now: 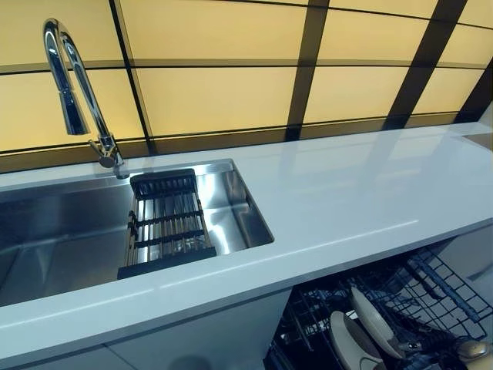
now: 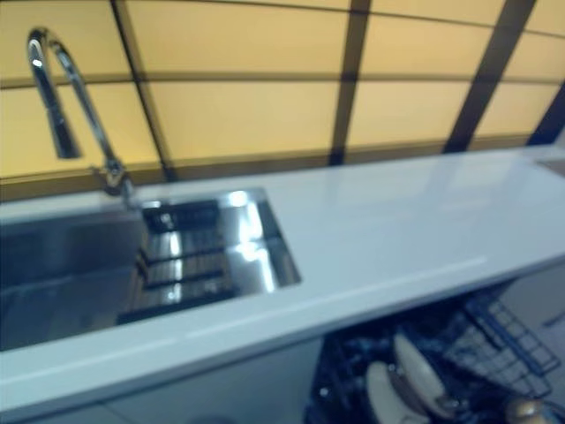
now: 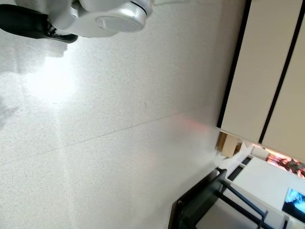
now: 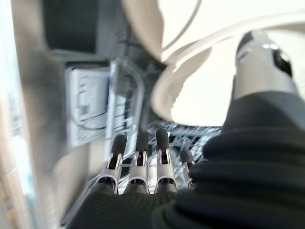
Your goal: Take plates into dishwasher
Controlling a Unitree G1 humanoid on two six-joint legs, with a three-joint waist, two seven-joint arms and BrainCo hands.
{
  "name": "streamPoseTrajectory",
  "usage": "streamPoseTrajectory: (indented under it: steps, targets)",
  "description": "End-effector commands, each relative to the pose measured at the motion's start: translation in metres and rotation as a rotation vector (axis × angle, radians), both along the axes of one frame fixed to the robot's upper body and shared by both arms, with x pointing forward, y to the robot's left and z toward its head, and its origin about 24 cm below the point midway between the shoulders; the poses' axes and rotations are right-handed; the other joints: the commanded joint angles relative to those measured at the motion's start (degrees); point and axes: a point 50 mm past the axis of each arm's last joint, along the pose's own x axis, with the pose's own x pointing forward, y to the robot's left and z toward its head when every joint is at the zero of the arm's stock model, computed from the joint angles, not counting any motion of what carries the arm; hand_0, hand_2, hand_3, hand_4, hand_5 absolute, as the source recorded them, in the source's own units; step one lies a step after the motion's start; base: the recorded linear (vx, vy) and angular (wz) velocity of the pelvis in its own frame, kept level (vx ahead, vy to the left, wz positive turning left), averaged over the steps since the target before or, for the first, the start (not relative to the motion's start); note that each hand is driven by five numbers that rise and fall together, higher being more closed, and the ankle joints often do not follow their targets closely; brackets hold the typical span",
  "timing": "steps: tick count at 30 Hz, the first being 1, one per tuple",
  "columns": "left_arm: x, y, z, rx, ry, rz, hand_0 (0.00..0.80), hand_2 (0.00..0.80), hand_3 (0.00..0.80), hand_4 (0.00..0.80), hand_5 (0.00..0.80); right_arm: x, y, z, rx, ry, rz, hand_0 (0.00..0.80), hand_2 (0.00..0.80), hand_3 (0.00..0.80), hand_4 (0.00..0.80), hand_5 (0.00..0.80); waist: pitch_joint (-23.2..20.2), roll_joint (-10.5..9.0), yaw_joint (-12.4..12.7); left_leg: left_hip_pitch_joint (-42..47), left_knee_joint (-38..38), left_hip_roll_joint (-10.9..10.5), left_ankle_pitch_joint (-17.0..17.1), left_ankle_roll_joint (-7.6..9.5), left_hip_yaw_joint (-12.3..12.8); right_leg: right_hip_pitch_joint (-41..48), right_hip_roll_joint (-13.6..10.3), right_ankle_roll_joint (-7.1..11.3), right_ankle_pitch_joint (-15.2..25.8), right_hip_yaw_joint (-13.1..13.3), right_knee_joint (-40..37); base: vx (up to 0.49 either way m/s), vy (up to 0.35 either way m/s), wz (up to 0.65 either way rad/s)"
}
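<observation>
Head views: white worktop [image 1: 347,193] w/ steel sink [image 1: 69,231] at the robot's left, tap [image 1: 73,85] arching over it, dark drain rack [image 1: 166,223] sitting in the sink's right end. Neither worktop nor sink shows any plate. Below the worktop edge, lower right, the dishwasher rack [image 1: 431,289] is pulled out; two pale plates [image 1: 370,320] stand on edge in it, side by side, more dishes around them but too dim to sort. Right wrist view: right hand [image 4: 143,167] is down among the rack wires, fingers [image 4: 139,152] straight & loose, thumb [image 4: 259,67] apart, lying next to a plate's pale rim [image 4: 190,71]; whether thumb touches the rim I can't tell, but nothing looks clamped, so I'd read the hand as empty. Left hand: partly seen at the top left of the left wrist cam, along with floor [image 3: 119,133] & cabinet fronts. Judgement: step in hand is the end of a placing move, plate seated in the rack w/ hand opened beside it. Next needs the right hand lifted clear w/o knocking the standing plates, then a look for any plates left; none in sight here.
</observation>
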Motion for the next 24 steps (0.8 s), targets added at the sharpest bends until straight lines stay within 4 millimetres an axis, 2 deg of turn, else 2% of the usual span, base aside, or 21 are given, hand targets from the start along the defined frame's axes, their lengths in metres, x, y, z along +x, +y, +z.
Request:
streamPoseTrajectory:
  steps: [1, 8, 11, 13, 15, 16, 19, 24]
  targets:
    - [0.021, 0.013, 0.011, 0.030, -0.059, 0.004, 0.000, 0.000, 0.000, 0.000, 0.000, 0.012, -0.019, 0.033, -0.098, -0.043, 0.003, 0.000, 0.000, 0.000, 0.000, 0.000, 1.5, -2.06, 0.8, 1.6, -0.1, -0.7, -4.5, 1.68, -2.5, 0.1, -1.7, 3.76, 1.2, 0.0, 0.1, 0.000, 0.000, 0.00]
    - [0.019, 0.016, 0.012, 0.036, -0.060, 0.011, 0.000, 0.000, 0.000, 0.000, 0.000, 0.014, -0.033, 0.056, -0.137, -0.091, -0.011, 0.000, 0.000, 0.000, 0.000, 0.000, 1.5, -2.54, 0.4, 1.8, -0.1, -0.6, -4.5, 1.58, -2.3, 0.1, -1.5, 3.73, 1.4, 0.4, 0.1, 0.000, 0.000, 0.00]
    - [0.018, 0.017, 0.012, 0.039, -0.059, 0.020, 0.000, 0.000, 0.000, 0.000, 0.000, 0.015, -0.041, 0.075, -0.162, -0.142, -0.019, 0.000, 0.000, 0.000, 0.000, 0.000, 1.5, -2.81, 0.0, 1.9, -0.1, -0.5, -4.6, 1.52, -2.1, 0.2, -1.3, 3.73, 1.5, 0.6, 0.1, 0.000, 0.000, 0.00]
    - [0.014, 0.019, 0.011, 0.039, -0.054, 0.035, 0.000, 0.000, 0.000, 0.000, 0.000, 0.017, -0.049, 0.100, -0.184, -0.205, -0.022, 0.000, 0.000, 0.000, 0.000, 0.000, 1.3, -3.15, -0.6, 2.1, -0.1, -0.4, -4.6, 1.46, -1.8, 0.2, -1.2, 3.73, 1.5, 0.9, 0.1, 0.011, 0.006, -0.02]
    - [0.012, 0.019, 0.011, 0.038, -0.051, 0.040, 0.000, 0.000, 0.000, 0.000, 0.000, 0.017, -0.051, 0.108, -0.190, -0.231, -0.020, 0.000, 0.000, 0.000, 0.000, 0.000, 1.2, -3.26, -0.7, 2.1, -0.1, -0.4, -4.7, 1.43, -1.7, 0.2, -1.1, 3.73, 1.6, 1.0, 0.1, 0.000, 0.000, 0.00]
    - [0.009, 0.020, 0.010, 0.046, -0.041, 0.048, 0.000, 0.000, 0.000, 0.000, 0.000, 0.020, -0.051, 0.121, -0.201, -0.275, -0.006, 0.000, 0.000, 0.000, 0.000, 0.000, 1.0, -3.47, -1.1, 2.2, -0.1, -0.3, -4.7, 1.37, -1.5, 0.2, -1.0, 3.71, 1.6, 1.2, 0.1, 0.027, 0.027, -0.03]
    - [0.000, 0.022, 0.006, 0.073, -0.005, 0.068, 0.000, 0.000, 0.000, 0.000, 0.000, 0.021, -0.051, 0.137, -0.213, -0.332, 0.016, 0.000, 0.000, 0.000, 0.000, 0.000, 0.4, -3.83, -1.9, 2.4, -0.1, -0.2, -4.8, 1.30, -1.1, 0.2, -0.8, 3.73, 1.4, 1.6, 0.1, 0.019, 0.041, -0.10]
    - [-0.013, 0.025, 0.000, 0.145, 0.102, 0.088, 0.000, 0.000, 0.000, 0.000, 0.000, 0.017, -0.051, 0.148, -0.206, -0.384, 0.035, 0.000, 0.000, 0.000, 0.000, 0.000, -0.7, -4.25, -2.7, 2.8, -0.1, -0.2, -5.1, 1.47, -0.6, 0.4, -0.6, 3.74, 1.3, 1.9, 0.1, 0.013, 0.050, -0.06]
